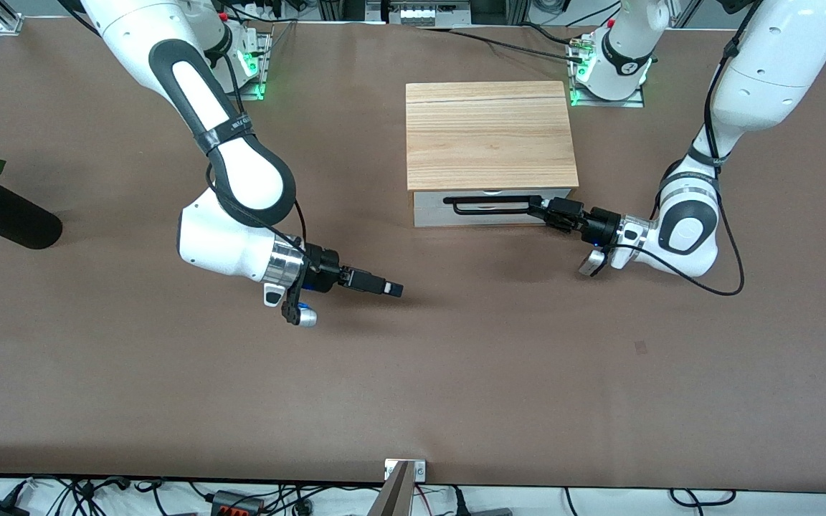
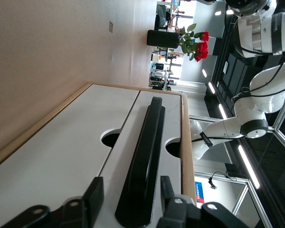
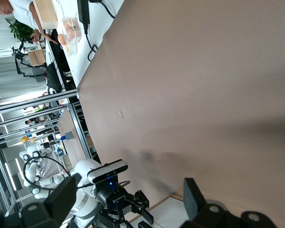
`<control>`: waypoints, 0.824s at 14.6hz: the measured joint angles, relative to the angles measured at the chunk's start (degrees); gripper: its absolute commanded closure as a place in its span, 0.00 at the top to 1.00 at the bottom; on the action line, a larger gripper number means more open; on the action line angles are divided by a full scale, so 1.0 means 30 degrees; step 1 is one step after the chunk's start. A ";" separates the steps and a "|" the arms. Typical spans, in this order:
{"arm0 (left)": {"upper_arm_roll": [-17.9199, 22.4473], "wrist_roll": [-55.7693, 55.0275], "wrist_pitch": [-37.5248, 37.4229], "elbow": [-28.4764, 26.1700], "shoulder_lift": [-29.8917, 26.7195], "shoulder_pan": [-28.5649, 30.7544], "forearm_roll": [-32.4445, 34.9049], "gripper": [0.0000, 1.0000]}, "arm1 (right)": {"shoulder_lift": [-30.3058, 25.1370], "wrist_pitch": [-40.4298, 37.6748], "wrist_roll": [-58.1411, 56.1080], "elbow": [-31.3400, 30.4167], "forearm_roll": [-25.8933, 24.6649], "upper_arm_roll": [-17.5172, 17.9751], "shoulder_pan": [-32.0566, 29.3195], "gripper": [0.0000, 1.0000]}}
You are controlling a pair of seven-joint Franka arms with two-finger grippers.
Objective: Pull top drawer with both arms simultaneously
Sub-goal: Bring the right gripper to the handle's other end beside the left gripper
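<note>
The left gripper (image 1: 538,213), half-closed, straddles the black bar handle (image 1: 488,205) of the white top drawer (image 1: 456,215) without a firm grip yet. The right gripper (image 1: 391,288) hangs wide open and empty over the brown table (image 1: 528,358). I judge it must next reach the handle too.

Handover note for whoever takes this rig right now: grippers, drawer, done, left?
Left gripper: fingers either side of the black bar handle at its end, not clamped.
Right gripper: open, empty, over bare table, away from the handle.
White-fronted top drawer of the wood-grain cabinet: looks shut.
Done: left arm at handle.
Left: close left gripper, bring right gripper to the handle, pull together.
</note>
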 measured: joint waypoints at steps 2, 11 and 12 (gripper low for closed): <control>-0.0071 0.0477 0.0017 -0.0243 -0.0001 0.0001 -0.0320 0.49 | 0.0005 -0.0004 -0.0119 0.0216 -0.0061 -0.0049 -0.0045 1.00; -0.0197 0.1341 0.0064 -0.0696 -0.0031 0.0023 -0.1218 0.32 | 0.0937 0.2118 -0.7926 -0.0469 0.8687 0.0144 0.2541 1.00; -0.0196 0.1341 0.0067 -0.0698 -0.0031 0.0025 -0.1238 0.31 | 0.0984 0.2121 -0.8704 -0.0651 0.9575 0.0147 0.2731 1.00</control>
